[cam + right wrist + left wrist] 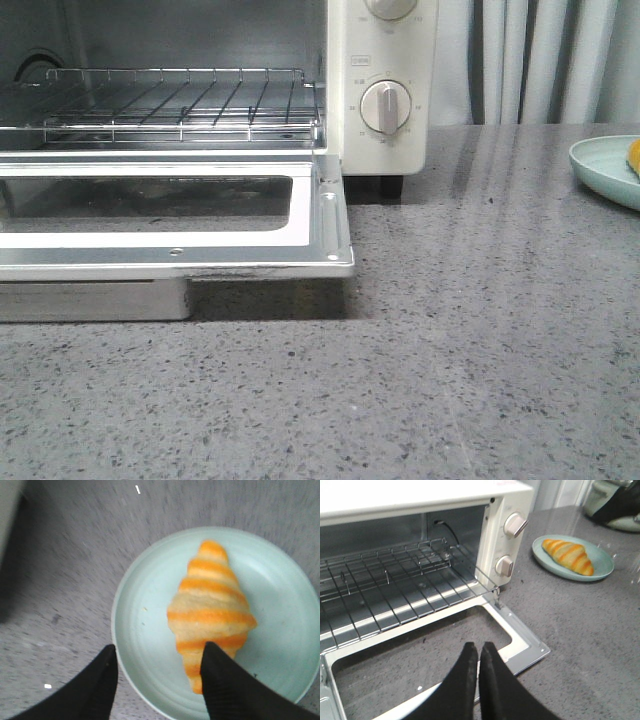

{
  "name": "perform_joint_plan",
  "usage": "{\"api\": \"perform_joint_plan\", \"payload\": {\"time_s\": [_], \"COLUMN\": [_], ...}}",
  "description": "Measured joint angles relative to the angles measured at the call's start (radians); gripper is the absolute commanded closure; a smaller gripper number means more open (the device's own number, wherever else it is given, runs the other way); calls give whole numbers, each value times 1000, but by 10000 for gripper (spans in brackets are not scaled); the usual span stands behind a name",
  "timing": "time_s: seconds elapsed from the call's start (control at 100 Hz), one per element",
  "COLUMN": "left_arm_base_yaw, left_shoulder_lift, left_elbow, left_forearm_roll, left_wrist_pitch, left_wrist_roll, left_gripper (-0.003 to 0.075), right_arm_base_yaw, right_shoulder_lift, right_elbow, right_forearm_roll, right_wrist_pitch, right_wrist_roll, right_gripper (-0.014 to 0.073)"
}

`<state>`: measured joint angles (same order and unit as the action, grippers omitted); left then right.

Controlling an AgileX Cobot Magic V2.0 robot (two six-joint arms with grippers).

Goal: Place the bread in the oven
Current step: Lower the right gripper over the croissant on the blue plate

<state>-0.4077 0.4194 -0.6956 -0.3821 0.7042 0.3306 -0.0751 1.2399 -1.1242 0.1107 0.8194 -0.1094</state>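
Observation:
The bread [212, 612], an orange and cream banded croissant roll, lies on a pale green plate [145, 610]. It also shows in the left wrist view [568, 555], and as a sliver at the front view's right edge [634, 155]. The cream-white oven [385, 90] stands at the left with its glass door [330, 215] folded down flat and its wire rack [180, 105] bare. My right gripper [159, 652] is open above the plate; one finger overlaps the roll's near end, the other is past the plate's rim. My left gripper [479, 650] is shut and empty above the open door [520, 645].
Grey speckled countertop [480, 330] runs in front of and to the right of the oven. Pale curtains [540, 60] hang behind. Two dial knobs [515, 525] sit on the oven's right panel. A dark and pale green object [615, 505] lies beyond the plate.

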Motion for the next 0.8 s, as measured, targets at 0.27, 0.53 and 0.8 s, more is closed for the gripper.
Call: {"api": "perform_joint_plan", "payload": {"time_s": [0.27, 0.53, 0.8], "left_arm_base_yaw": [0, 0, 0], "left_shoulder_lift": [-30, -30, -32], "left_elbow": [0, 0, 0], "left_forearm_roll": [-43, -45, -45], "left_wrist_pitch": [4, 4, 4], "left_wrist_roll": [0, 0, 0], "left_gripper": [741, 741, 741], "right_arm_base_yaw": [-11, -16, -20], "right_shoulder_lift": [167, 298, 356], "right_elbow": [0, -7, -28], "right_forearm_roll": [-177, -185, -138], "right_wrist_pitch": [-36, -46, -36], "right_wrist_roll": [120, 135, 138], "right_gripper": [253, 256, 662]}}
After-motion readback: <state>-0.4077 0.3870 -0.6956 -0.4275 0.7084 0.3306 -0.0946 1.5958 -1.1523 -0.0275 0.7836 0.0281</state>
